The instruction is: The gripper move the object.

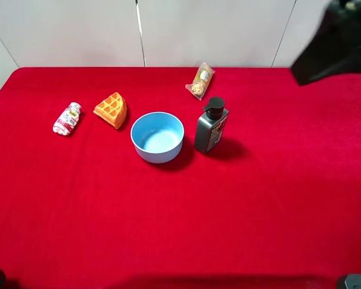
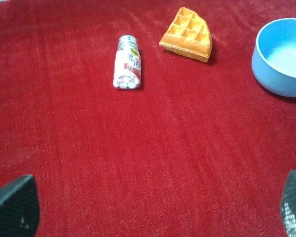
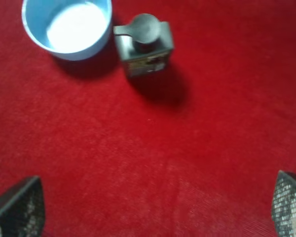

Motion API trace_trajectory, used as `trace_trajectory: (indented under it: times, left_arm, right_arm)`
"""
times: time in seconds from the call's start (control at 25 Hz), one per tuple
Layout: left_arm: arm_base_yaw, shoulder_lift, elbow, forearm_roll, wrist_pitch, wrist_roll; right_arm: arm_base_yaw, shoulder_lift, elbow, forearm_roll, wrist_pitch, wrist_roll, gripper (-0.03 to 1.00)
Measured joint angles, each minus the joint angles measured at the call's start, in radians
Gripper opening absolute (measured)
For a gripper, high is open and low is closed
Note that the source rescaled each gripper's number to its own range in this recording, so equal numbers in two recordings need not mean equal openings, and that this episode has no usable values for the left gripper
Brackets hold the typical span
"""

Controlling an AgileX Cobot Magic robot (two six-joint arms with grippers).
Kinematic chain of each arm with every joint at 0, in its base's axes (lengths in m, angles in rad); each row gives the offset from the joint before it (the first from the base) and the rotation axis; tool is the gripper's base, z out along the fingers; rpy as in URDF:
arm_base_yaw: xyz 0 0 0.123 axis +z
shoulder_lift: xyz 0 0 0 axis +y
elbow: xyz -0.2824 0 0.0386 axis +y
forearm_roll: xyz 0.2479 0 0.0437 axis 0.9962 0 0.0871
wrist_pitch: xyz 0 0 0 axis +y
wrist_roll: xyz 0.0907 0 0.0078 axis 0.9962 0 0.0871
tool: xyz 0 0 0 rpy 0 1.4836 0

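The round light blue bowl (image 1: 157, 136) stands upright and empty on the red cloth near the table's middle. It also shows in the left wrist view (image 2: 282, 59) and in the right wrist view (image 3: 67, 27). My left gripper (image 2: 153, 210) is open, its fingertips (image 2: 15, 207) wide apart, well short of the bowl and holding nothing. My right gripper (image 3: 153, 207) is open and empty above the cloth, apart from the bowl. The right arm (image 1: 337, 42) is a dark blur at the back right.
A dark grey pump bottle (image 1: 211, 125) stands just right of the bowl. A waffle wedge (image 1: 112, 110) lies to the bowl's back left. A small white bottle (image 1: 67, 118) lies further left. A wrapped snack (image 1: 200, 81) lies at the back.
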Motion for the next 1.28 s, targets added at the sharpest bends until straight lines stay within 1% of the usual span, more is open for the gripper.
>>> trace_trajectory:
  times: [0.2,0.28,0.36,0.48,0.6,0.72,0.84,1.08,1.16,1.28]
  left_arm:
    - [0.0,0.0,0.0,0.0,0.0,0.0]
    - [0.0,0.0,0.0,0.0,0.0,0.0]
    - [0.0,0.0,0.0,0.0,0.0,0.0]
    - [0.0,0.0,0.0,0.0,0.0,0.0]
    - [0.0,0.0,0.0,0.0,0.0,0.0]
    - [0.0,0.0,0.0,0.0,0.0,0.0]
    - [0.0,0.0,0.0,0.0,0.0,0.0]
    - [0.0,0.0,0.0,0.0,0.0,0.0]
    - [0.0,0.0,0.0,0.0,0.0,0.0]
    - [0.0,0.0,0.0,0.0,0.0,0.0]
  right_arm:
    - [-0.002,-0.122,0.09,-0.047,-0.002,0.048,1.0]
    - [-0.04,-0.171,0.137,-0.048,-0.002,0.061,1.0]
    - [-0.116,-0.223,0.184,-0.042,-0.002,0.07,1.0]
    - [-0.279,-0.308,0.256,-0.032,-0.001,0.071,1.0]
    - [-0.452,-0.415,0.325,-0.02,0.0,0.048,1.0]
    - [-0.575,-0.535,0.381,0.007,0.002,-0.002,1.0]
    - [-0.66,-0.649,0.42,0.027,0.002,-0.048,1.0]
    - [-0.767,-0.861,0.46,0.035,-0.005,-0.124,1.0]
    - [-0.788,-0.92,0.46,0.035,-0.035,-0.149,1.0]
    - [-0.794,-1.0,0.472,0.035,-0.093,-0.165,1.0]
